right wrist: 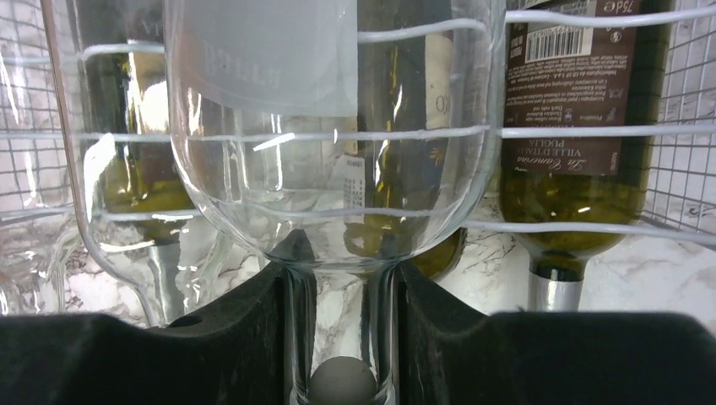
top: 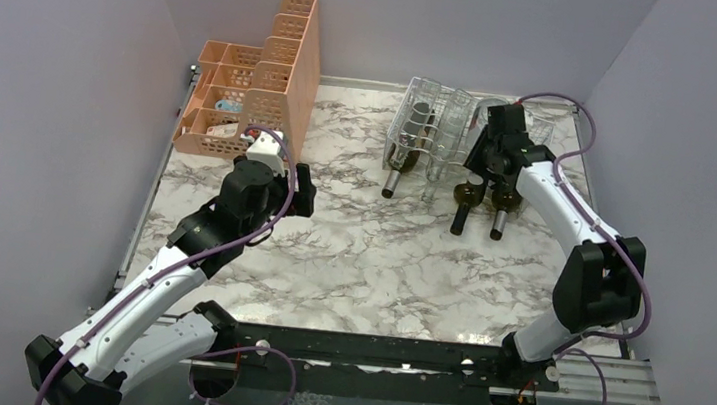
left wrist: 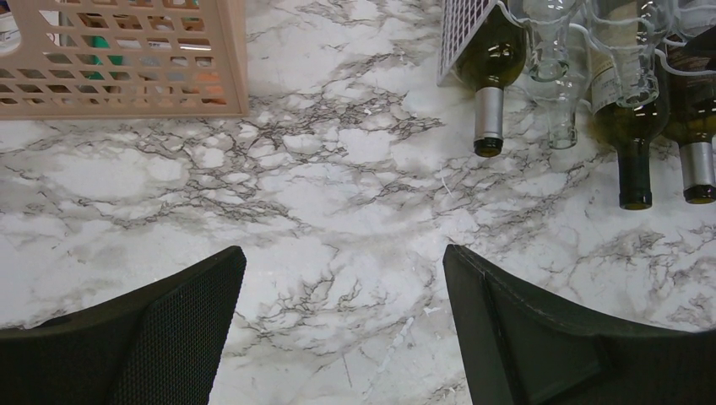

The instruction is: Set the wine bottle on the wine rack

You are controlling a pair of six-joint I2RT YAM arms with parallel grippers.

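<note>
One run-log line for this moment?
right gripper: shut on clear bottle neck | bottle: at wine rack | left gripper: open, empty

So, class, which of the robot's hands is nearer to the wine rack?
Right. The right hand is at the wine rack, shut on the neck of a clear bottle; the left hand hangs open over the table near the peach organizer.

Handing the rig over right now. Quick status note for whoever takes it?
Right end effector: shut on the neck of the clear bottle.
Left end effector: open, empty, over the table.
Clear bottle's body lies among the wine rack wires, beside dark bottles already racked.
To do: confirm it is seated, release, withdraw.
</note>
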